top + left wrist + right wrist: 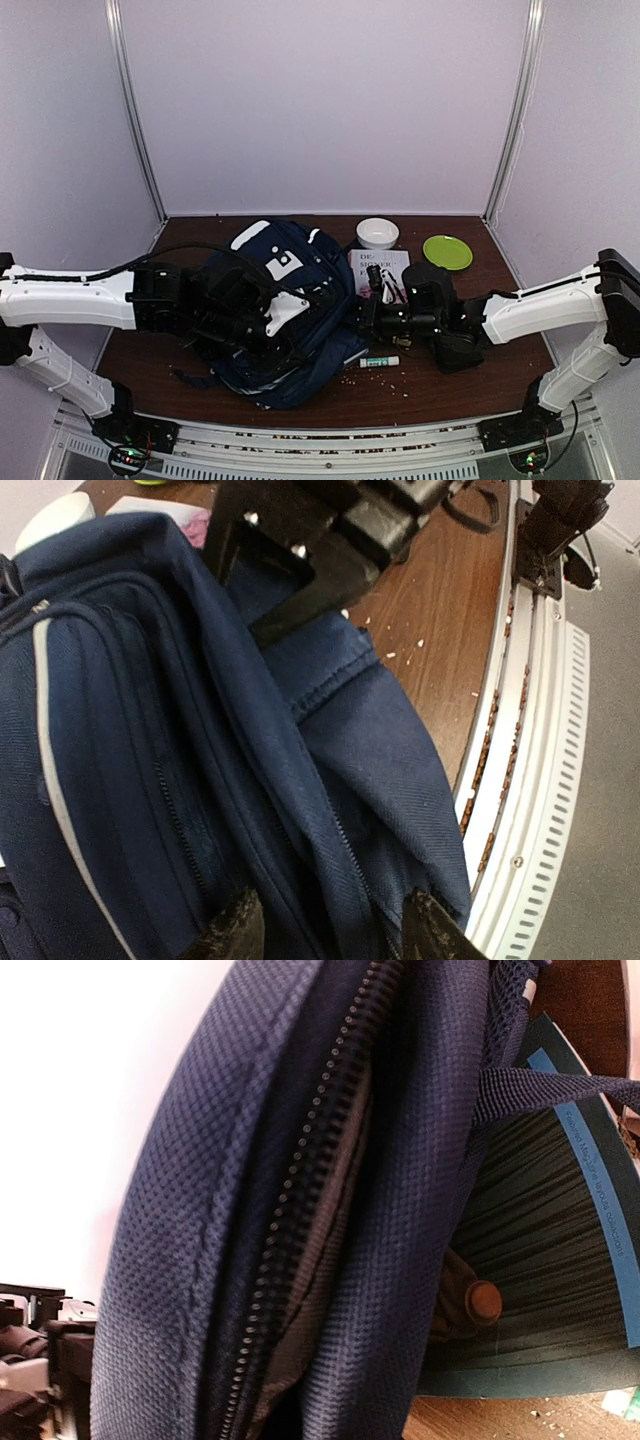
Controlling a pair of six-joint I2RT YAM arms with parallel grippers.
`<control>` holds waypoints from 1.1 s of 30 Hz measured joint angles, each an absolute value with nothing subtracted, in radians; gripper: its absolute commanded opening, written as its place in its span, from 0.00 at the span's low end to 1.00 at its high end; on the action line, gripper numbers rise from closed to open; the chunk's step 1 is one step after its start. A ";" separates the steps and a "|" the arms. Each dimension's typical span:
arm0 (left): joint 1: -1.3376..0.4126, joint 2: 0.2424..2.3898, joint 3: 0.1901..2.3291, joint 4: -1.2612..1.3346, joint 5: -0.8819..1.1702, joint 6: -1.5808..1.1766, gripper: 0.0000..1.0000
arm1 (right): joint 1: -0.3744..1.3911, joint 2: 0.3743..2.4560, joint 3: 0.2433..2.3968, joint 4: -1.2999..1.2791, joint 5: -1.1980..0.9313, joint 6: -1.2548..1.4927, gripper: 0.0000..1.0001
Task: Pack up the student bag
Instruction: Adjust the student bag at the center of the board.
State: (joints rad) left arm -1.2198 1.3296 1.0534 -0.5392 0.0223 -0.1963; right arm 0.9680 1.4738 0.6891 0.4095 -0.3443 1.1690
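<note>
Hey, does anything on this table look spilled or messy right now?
Yes: small pale crumbs are scattered over the table beside the student bag, around a white tube; more bits lie in the front rail.

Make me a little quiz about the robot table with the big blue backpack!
1. True or false: the green plate is packed inside the student bag.
2. Pick one: which thing lies nearest the front edge of the table? A) the bowl B) the small white tube C) the green plate
3. Fill the gap: seen from the top camera, the bowl stands to the ____ of the green plate.

Key: 1 false, the plate sits on the table to the right of the bag. 2 B. 3 left.
</note>
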 measured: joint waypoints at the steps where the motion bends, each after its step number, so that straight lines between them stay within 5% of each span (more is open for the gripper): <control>1: -1.222 1.345 1.053 -0.539 0.018 -0.198 0.81 | 0.968 1.474 0.689 0.412 -0.345 1.173 0.00; 6: -1.225 1.382 1.053 -0.540 -0.028 -0.202 0.68 | 0.968 1.474 0.689 0.416 -0.348 1.178 0.00; 11: -1.228 1.400 1.053 -0.543 -0.097 -0.212 0.05 | 0.968 1.474 0.700 0.400 -0.351 1.174 0.00; 12: -1.229 1.406 1.053 -0.544 -0.112 -0.218 0.00 | 0.968 1.474 0.707 0.386 -0.351 1.166 0.00; 22: -1.095 1.221 0.996 -0.527 -0.210 -0.250 0.00 | 0.964 1.477 0.897 0.102 -0.278 0.989 0.03; 29: -0.995 1.089 1.096 -0.600 -0.347 -0.234 0.00 | 0.916 1.581 1.113 -0.003 -0.305 0.909 0.48; 33: -0.980 1.084 1.124 -0.640 -0.412 -0.226 0.00 | 0.907 1.604 1.159 -0.023 -0.320 0.885 0.66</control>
